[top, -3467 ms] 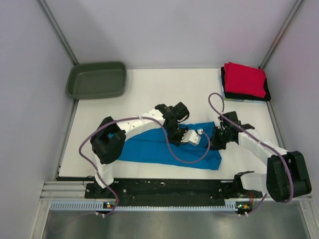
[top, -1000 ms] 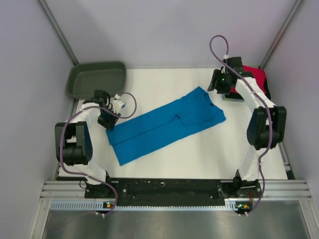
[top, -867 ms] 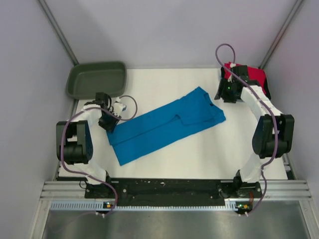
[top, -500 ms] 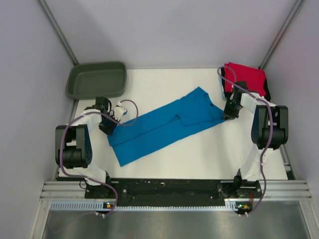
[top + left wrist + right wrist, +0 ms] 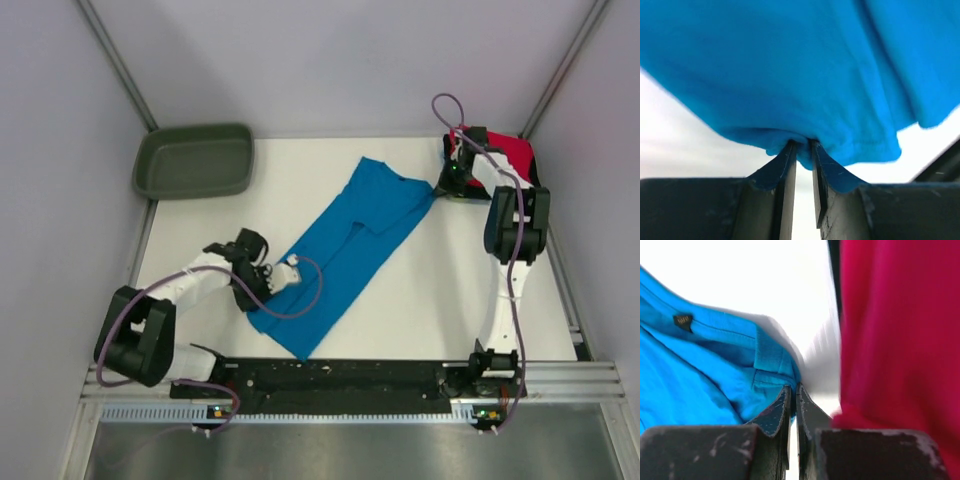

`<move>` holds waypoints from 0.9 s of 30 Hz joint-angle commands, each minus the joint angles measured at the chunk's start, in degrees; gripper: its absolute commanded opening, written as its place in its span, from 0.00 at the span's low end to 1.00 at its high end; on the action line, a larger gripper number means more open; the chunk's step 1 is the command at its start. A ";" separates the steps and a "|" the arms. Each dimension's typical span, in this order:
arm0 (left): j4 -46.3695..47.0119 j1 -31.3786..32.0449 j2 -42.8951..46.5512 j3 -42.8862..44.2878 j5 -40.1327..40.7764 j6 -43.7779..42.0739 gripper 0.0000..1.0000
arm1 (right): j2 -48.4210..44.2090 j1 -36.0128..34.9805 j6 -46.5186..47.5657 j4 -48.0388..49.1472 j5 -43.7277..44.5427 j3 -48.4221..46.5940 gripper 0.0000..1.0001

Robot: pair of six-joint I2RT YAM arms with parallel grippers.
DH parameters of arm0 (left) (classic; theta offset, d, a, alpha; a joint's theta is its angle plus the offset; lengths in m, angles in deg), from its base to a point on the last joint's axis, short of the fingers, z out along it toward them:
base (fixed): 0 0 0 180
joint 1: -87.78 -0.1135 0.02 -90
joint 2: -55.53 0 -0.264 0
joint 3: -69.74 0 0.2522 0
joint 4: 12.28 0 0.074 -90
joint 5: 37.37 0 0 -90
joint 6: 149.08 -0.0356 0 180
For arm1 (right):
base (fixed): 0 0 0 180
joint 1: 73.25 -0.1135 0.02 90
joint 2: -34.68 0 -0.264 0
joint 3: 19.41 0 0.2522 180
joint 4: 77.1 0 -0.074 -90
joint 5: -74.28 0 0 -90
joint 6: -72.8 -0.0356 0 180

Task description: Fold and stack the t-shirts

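The turquoise-blue t-shirt (image 5: 345, 240) lies stretched in a long diagonal band from the table's near left to the back right. My left gripper (image 5: 262, 285) is starting to open on its lower edge; the left wrist view shows blue cloth (image 5: 805, 75) between the fingers (image 5: 782, 167). My right gripper (image 5: 447, 180) is shut on the shirt's upper corner (image 5: 765, 375) beside the stack of folded shirts with the red shirt (image 5: 500, 160) on top. The red cloth (image 5: 900, 330) fills the right of the right wrist view.
A dark olive-green tub (image 5: 195, 160) stands at the back left. White table surface (image 5: 440, 290) lies to the right of the shirt. Grey walls close the sides and back. The arm bases sit on the black rail at the near edge.
The shirt has swung from a shallow diagonal to a steeper one. My left gripper moved nearer and rightward with its edge; my right gripper moved back toward the red stack with the corner.
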 commanded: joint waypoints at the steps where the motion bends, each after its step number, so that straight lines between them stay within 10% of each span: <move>1: -8.69 11.59 1.21 -1.95 -10.95 1.17 0.26 | 10.11 -1.16 -0.40 -1.51 -1.89 -17.56 0.03; 7: -13.35 20.04 3.50 2.97 -17.81 0.03 0.42 | 20.24 -1.60 -2.69 -2.49 -1.54 -37.53 0.23; 13: -15.38 21.54 12.62 1.31 -14.16 -1.03 0.45 | 15.34 -1.60 3.71 -1.09 0.56 -38.44 0.51; 21: -9.15 20.66 19.68 1.04 -9.12 -3.04 0.48 | -8.90 -1.60 9.61 5.41 -2.40 -23.43 0.72; 27: -6.15 20.67 19.68 1.65 -22.90 -10.59 0.49 | -33.67 -11.68 25.76 18.05 -19.18 12.75 0.71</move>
